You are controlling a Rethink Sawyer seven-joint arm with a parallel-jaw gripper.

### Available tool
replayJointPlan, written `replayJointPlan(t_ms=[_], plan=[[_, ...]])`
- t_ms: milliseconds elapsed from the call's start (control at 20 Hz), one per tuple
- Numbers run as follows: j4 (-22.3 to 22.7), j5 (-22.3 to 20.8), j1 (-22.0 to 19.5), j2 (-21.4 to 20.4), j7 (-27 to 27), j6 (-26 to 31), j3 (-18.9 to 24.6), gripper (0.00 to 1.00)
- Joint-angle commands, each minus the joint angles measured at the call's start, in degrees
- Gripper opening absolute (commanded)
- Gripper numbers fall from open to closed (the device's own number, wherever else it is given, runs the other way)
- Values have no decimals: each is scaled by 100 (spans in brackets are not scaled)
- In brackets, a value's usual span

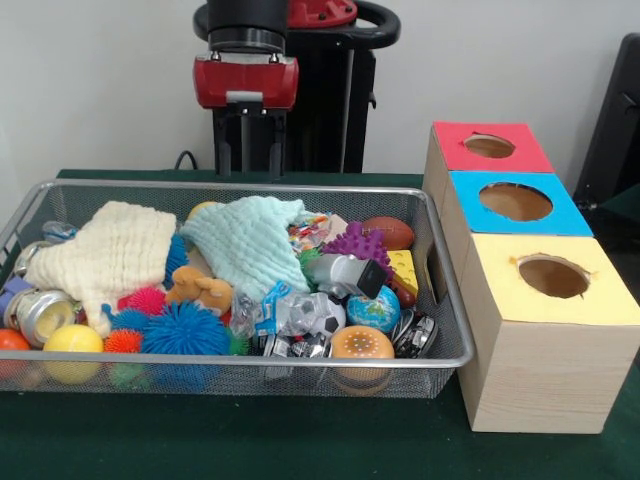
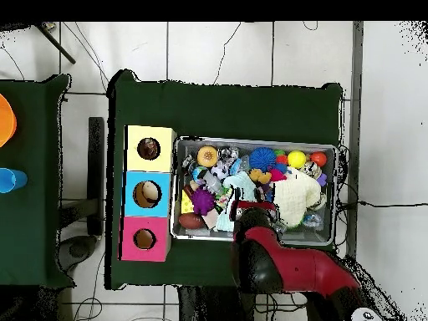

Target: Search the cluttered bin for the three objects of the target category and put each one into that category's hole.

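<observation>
The gripper (image 1: 245, 140) hangs above the far rim of the bin (image 1: 445, 300), and it is open. One confetti piece (image 1: 308, 232) peeks out at the mint cloth's (image 1: 245, 240) three o'clock edge. I'd come straight down there, pinch only the crinkly piece, then carry it to the yellow box's hole (image 1: 552, 276).

one silver wire mesh bin (image 1: 440, 362) on the dark green surface (image 1: 250, 440). three pale wooden boxes, each with one round hole: one red-topped (image 1: 455, 145), one blue-topped (image 1: 470, 205), one yellow-topped (image 1: 600, 295). two muslin cloths: one cream (image 1: 105, 255), one mint (image 1: 250, 240). one multicolour crinkled piece (image 1: 308, 232) visible; others cannot be confirmed. one yellow ball (image 1: 72, 340).
</observation>
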Motion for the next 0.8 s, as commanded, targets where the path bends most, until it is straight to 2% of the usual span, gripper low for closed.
replayJointPlan(t_ms=[50,150,450,650,800], plan=[[-431,26,269,83,532,494,309,100],[-506,-12,567,233,491,345,-20,100],[-680,225,1395,748,644,-177,-972,100],[-667,341,1567,1102,857,-499,-1190,100],[-655,249,1564,1102,877,-756,-1118,100]])
